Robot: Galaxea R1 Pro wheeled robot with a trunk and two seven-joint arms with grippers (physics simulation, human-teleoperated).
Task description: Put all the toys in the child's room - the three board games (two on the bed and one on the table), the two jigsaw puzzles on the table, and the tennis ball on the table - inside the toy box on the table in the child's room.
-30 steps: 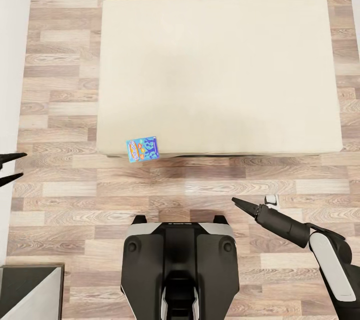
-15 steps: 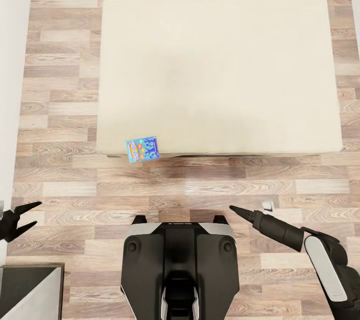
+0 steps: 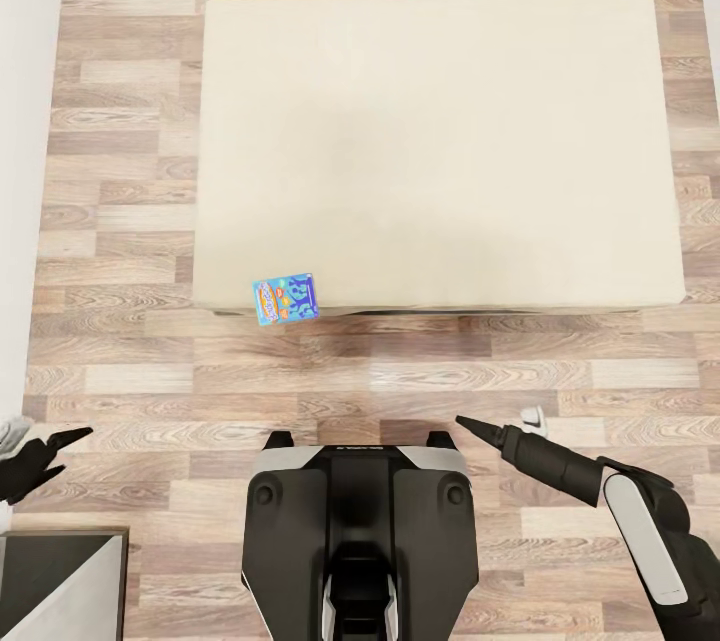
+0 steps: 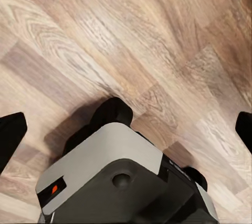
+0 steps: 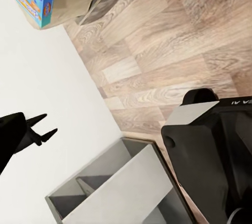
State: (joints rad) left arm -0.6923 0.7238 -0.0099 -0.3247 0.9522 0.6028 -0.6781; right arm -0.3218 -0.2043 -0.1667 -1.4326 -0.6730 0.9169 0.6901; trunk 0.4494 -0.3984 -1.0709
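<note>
Left tool [image 3: 62, 451] half beyond frame edge

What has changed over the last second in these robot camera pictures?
The left tool swung down the head view toward the base, its fingers staying wide open. The right tool drew slightly down and left. Nothing was grasped or released. The small blue printed game box and beige bed stayed put.

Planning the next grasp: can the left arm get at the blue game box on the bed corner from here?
Probably not yet. The left gripper hangs open beside the base, well short of the blue game box at the bed edge; bare floor between, nothing blocking.
</note>
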